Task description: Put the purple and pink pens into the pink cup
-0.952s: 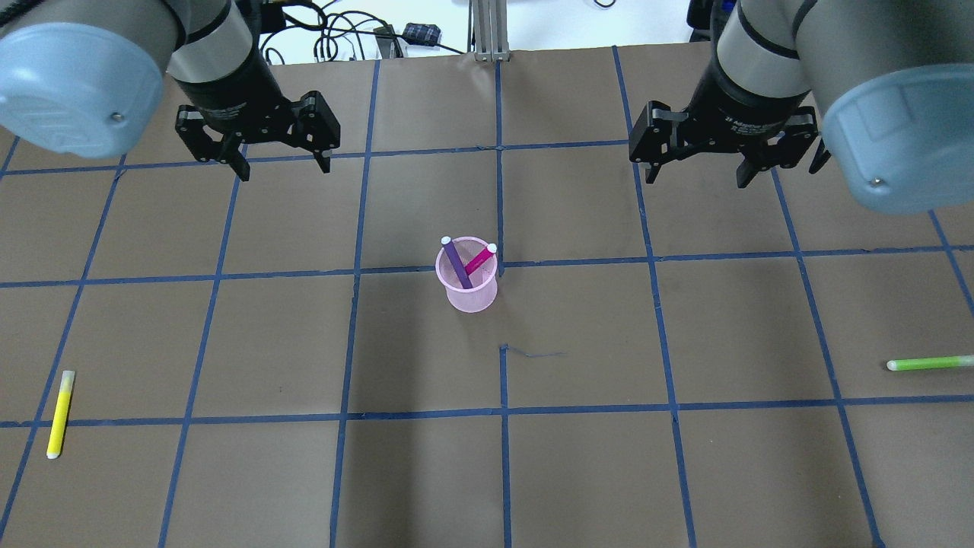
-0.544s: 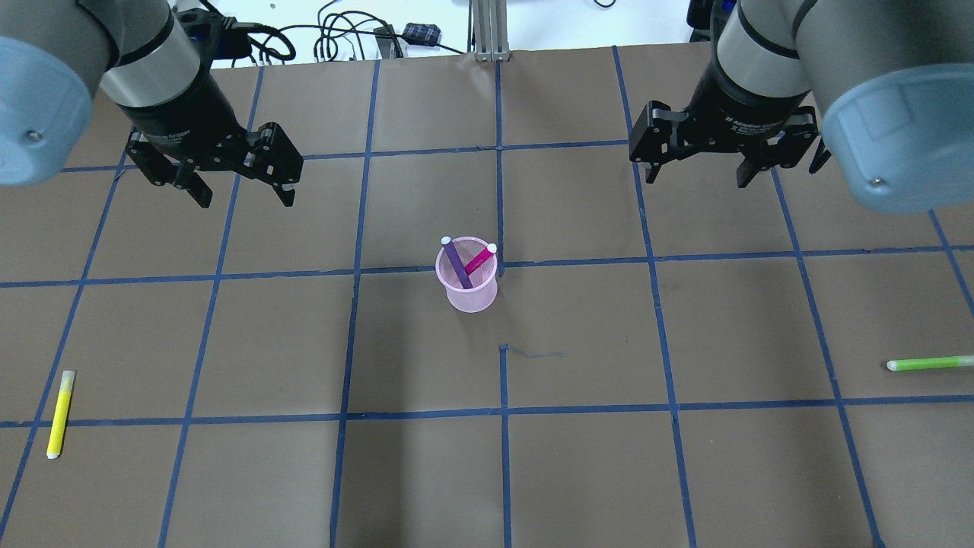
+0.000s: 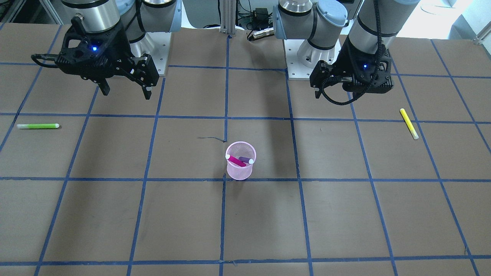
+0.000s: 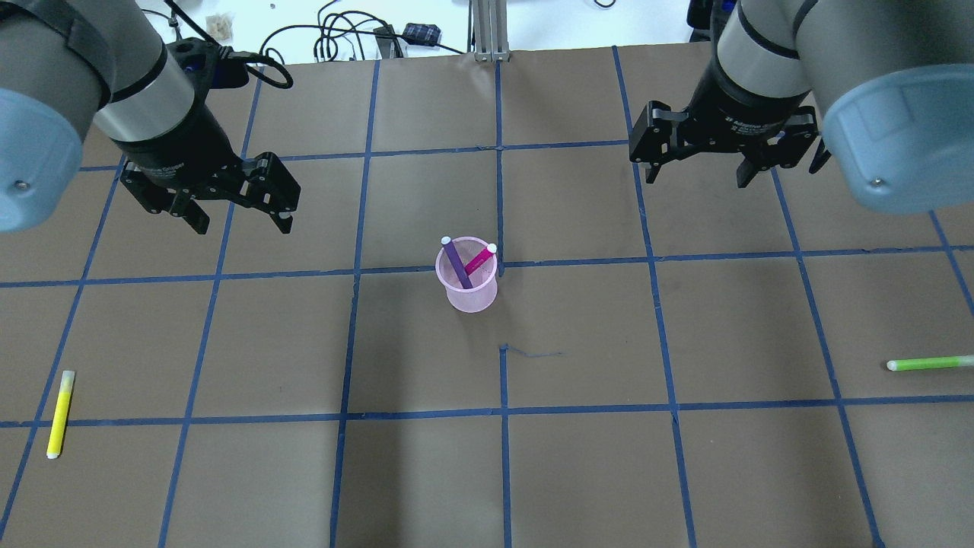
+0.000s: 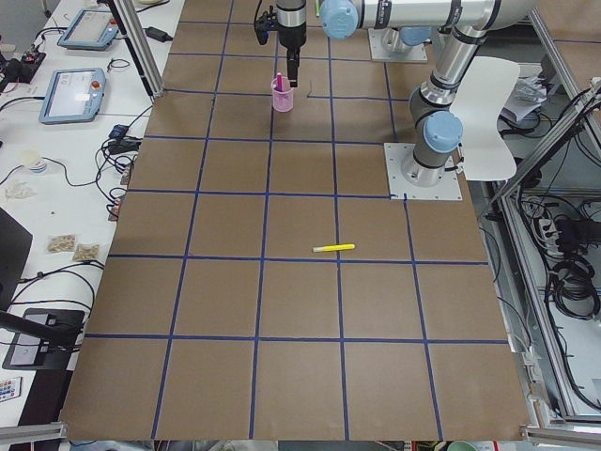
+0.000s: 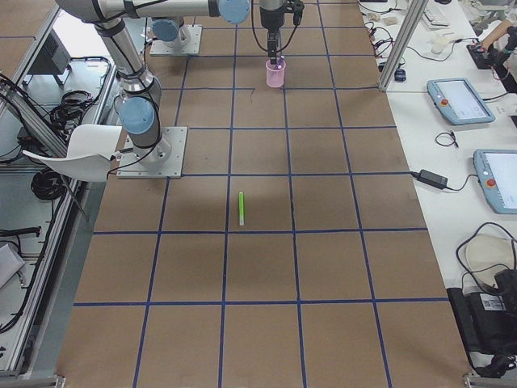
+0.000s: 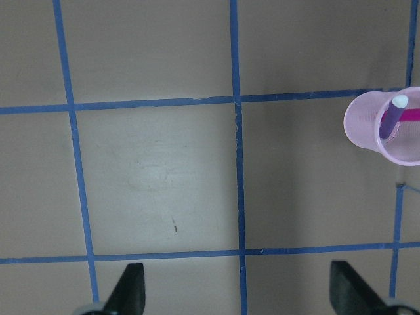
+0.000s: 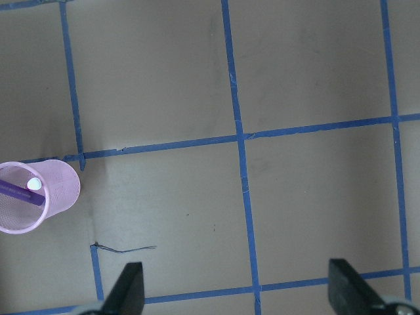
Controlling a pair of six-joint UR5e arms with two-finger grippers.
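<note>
pink cup (image 4: 466, 283) upright at frame centre; purple pen (image 4: 456, 262) and pink pen (image 4: 479, 260) both inside, leaning crossed, tips above rim. we judge mesh cup light, tippy; pens thin, stiff, smooth, best pinched mid-shaft. left hand (image 4: 242, 225) upper left, right hand (image 4: 696, 181) upper right, both spread, empty, well apart from cup. we see wide room on surface (image 4: 609, 472) around cup; yellow pen (image 4: 59, 415) lower left, green pen (image 4: 924, 363) right edge.

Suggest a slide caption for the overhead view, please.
Purple pen and pink pen in pink cup; left gripper, right gripper open.
</note>
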